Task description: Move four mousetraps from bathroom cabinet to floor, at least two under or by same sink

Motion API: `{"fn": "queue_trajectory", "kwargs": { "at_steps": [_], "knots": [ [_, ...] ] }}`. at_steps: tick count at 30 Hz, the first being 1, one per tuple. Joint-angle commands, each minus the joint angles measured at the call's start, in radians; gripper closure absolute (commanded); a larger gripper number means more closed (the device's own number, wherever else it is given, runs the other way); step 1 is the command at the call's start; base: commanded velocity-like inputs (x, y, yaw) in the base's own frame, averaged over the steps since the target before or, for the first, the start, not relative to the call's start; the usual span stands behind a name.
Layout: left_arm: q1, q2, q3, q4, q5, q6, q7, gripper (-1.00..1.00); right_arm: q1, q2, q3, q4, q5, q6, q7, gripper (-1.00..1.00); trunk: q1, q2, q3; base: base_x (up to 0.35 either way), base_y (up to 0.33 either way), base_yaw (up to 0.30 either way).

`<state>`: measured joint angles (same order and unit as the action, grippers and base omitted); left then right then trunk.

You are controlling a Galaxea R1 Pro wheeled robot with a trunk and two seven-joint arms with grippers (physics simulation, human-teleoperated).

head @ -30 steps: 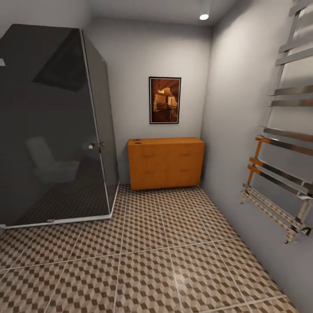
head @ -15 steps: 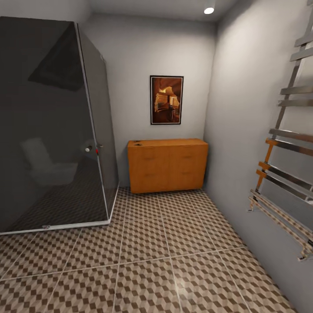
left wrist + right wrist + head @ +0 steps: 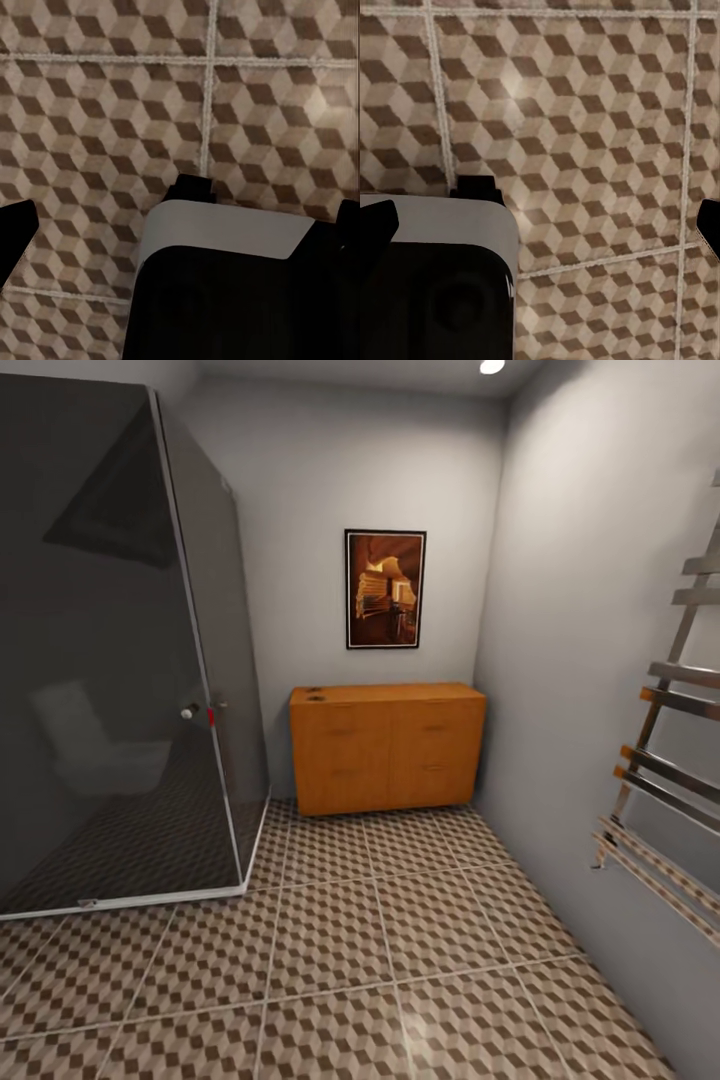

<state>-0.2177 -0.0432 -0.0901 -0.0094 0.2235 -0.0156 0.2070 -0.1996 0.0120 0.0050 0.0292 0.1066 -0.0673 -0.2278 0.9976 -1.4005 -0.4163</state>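
Cabinet [image 3: 387, 746] top's small items indistinct

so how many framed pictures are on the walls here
1. The framed picture hangs on the far wall, above the cabinet, with the dark glass shower enclosure to its left. Wall areas outside the head view could hold more.

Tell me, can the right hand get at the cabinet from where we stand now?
Probably not yet. The cabinet stands against the far wall, with several rows of bathroom floor tiles between it and the robot. The right wrist view looks down on floor tiles, nothing else near. No obstacle blocks the path, so drive closer first.
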Motion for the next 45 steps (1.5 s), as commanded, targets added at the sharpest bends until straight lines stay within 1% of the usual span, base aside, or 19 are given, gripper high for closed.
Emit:
{"fn": "queue_trajectory", "kwargs": {
  "at_steps": [1,28,39,45],
  "knots": [
    [-0.001,0.000,-0.009,0.000,0.010,-0.002,0.003,-1.00,-0.001,0.000,0.000,0.003,0.010,-0.003,-0.005,-1.00,0.001,-0.001,-0.001,0.322,0.000,0.000],
    [0.000,-0.001,-0.007,0.000,0.010,-0.001,0.002,-1.00,-0.001,0.001,0.000,0.003,0.013,-0.006,-0.005,-1.00,0.001,-0.001,-0.001,0.322,0.000,-0.001],
    [-0.001,-0.001,-0.007,0.000,0.010,-0.001,0.002,-1.00,-0.001,0.000,0.000,0.003,0.013,-0.005,-0.005,-1.00,0.001,-0.001,-0.001,0.322,0.000,-0.134],
    [-0.001,0.000,-0.007,0.000,0.010,-0.001,0.002,-1.00,-0.001,0.000,0.000,0.003,0.012,-0.005,-0.006,-1.00,0.001,-0.001,-0.001,0.322,0.000,-0.048]
  ]
}}
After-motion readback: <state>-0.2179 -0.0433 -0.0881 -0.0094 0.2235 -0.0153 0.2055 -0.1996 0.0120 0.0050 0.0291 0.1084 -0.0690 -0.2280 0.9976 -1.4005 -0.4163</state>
